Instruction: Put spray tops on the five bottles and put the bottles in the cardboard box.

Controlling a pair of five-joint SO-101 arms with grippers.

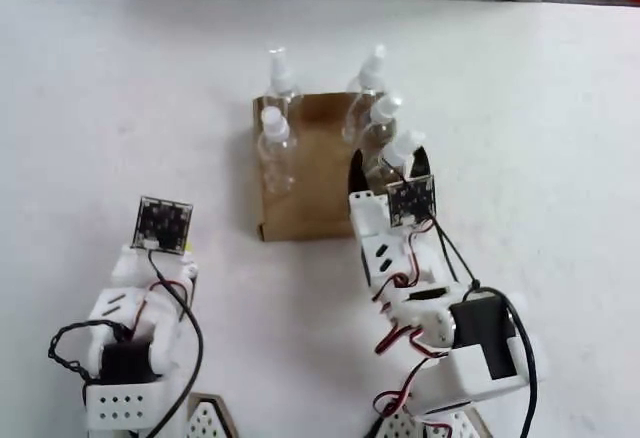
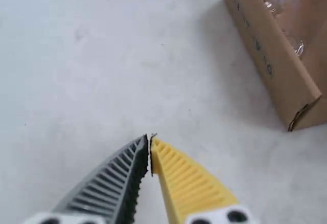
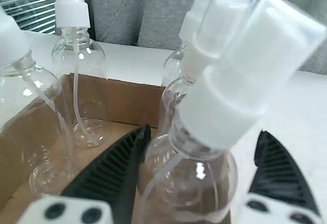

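Right gripper [image 1: 390, 170] sits at the corner of the cardboard box [image 1: 300, 213] nearest its own arm, its black jaws spread on either side of the last bottle [image 3: 189, 183]. One jaw looks to be against the clear wall and the other just off it, so I would call that a loose straddle, not a pinch. Over on the white table [image 1: 120, 108], the left gripper [image 2: 149, 142] hangs just above bare surface near the box's side wall, grey and yellow jaws pressed together on nothing. The box lies open in the middle. Four other bottles [image 1: 275, 148] stand in it as far as I can judge, two along the far wall and two nearer. Each of the five wears a white spray top [image 3: 71, 6], so the capping looks finished. By my reckoning the job is almost done. What is left is to let go of this fifth bottle, whose base I cannot see well enough to say it is down, and draw the arm clear. The bottles carry no labels; the box's side shows a few faint dark marks, too small to read.
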